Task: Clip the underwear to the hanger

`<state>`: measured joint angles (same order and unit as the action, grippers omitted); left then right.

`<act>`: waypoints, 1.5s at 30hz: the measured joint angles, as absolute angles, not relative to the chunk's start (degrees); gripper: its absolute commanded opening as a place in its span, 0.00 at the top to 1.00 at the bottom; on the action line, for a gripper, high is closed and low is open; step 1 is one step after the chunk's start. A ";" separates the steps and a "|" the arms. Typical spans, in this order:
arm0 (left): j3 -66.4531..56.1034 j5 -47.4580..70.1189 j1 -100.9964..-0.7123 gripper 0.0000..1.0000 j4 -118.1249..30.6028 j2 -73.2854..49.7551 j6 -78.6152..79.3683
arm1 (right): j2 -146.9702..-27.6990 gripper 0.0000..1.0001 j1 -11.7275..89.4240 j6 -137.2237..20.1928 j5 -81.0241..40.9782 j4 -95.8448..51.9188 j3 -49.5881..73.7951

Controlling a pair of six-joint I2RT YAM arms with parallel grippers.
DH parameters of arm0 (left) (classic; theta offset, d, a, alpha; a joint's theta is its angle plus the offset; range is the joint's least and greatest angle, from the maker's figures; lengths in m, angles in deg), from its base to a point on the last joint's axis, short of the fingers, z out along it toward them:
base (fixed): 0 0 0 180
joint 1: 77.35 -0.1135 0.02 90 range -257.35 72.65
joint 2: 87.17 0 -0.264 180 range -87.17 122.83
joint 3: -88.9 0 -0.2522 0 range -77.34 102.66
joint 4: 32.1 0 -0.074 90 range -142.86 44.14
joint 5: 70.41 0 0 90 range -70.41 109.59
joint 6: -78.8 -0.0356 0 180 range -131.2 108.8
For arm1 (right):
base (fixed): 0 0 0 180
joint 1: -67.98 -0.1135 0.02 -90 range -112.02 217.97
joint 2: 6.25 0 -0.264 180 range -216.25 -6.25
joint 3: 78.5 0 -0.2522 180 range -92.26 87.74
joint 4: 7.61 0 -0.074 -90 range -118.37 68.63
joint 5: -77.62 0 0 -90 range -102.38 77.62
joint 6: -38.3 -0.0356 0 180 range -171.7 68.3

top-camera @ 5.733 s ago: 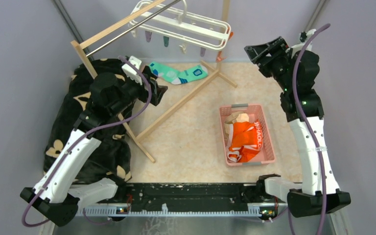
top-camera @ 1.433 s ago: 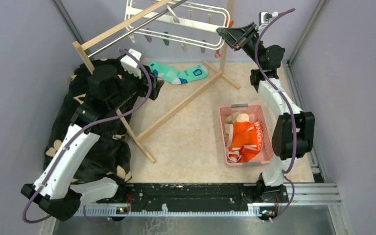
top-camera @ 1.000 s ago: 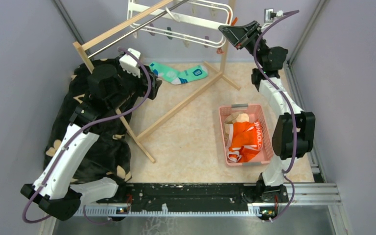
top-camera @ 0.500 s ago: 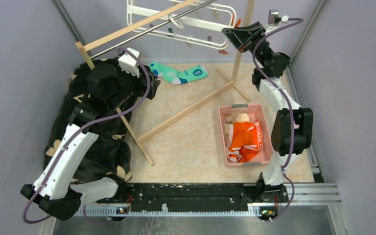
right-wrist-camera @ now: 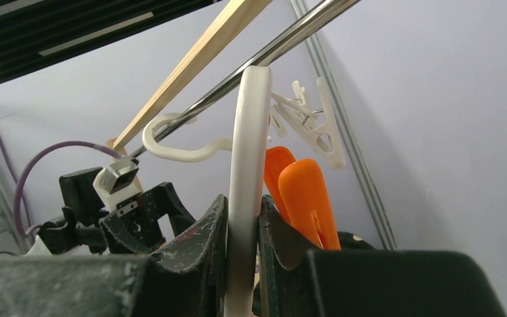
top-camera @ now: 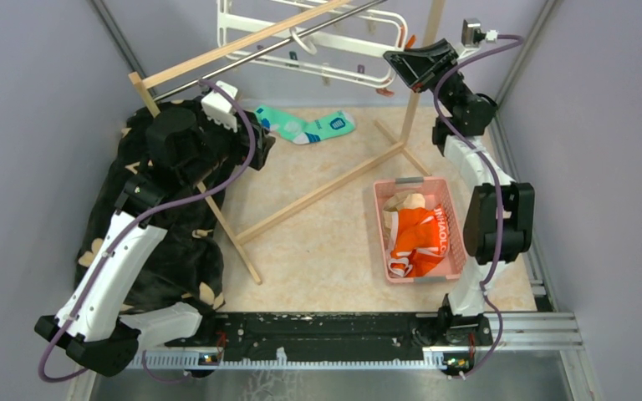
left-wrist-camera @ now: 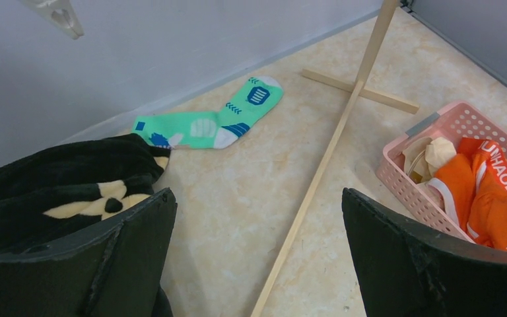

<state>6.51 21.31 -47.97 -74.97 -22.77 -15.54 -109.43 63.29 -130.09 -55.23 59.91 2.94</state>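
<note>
From above, your right gripper (top-camera: 399, 63) is up at the right end of the hanger (top-camera: 301, 42), and the underwear (top-camera: 418, 238) lies in the pink basket (top-camera: 379, 225). Your left wrist view shows the left gripper (left-wrist-camera: 257, 205) spread wide, holding nothing. Your right wrist view shows the right fingers (right-wrist-camera: 198, 244) pinched on the hanger's white frame, beside an orange clip (right-wrist-camera: 307, 198).

1. This is a robotics lab test cell: plain lilac-grey wall panels (top-camera: 42, 100) and metal corner posts (top-camera: 110, 29) box in a small beige tabletop (top-camera: 326, 242).
2. A left arm (top-camera: 117, 267) and a right arm (top-camera: 489, 217), trailing purple cables (top-camera: 251, 159), are bolted to a black rail (top-camera: 326, 330).
3. Laundry props are laid out: a wooden rack (top-camera: 318, 194), a white hanger (top-camera: 222, 23), a pink basket (top-camera: 383, 242), a teal sock (top-camera: 305, 127) and a black blanket (top-camera: 104, 217).
</note>
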 measured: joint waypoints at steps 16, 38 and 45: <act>6.53 11.73 -47.99 0.00 -73.72 -22.68 -14.25 | -113.69 1.00 63.48 -139.18 -53.00 63.91 -2.80; 7.87 6.90 -47.99 0.00 -73.28 -21.98 -13.60 | -111.27 1.00 66.08 -134.79 -59.69 64.04 -10.06; 7.65 7.32 -47.99 0.00 -71.84 -22.07 -12.92 | -104.91 1.00 66.11 -127.91 -58.80 50.03 -0.40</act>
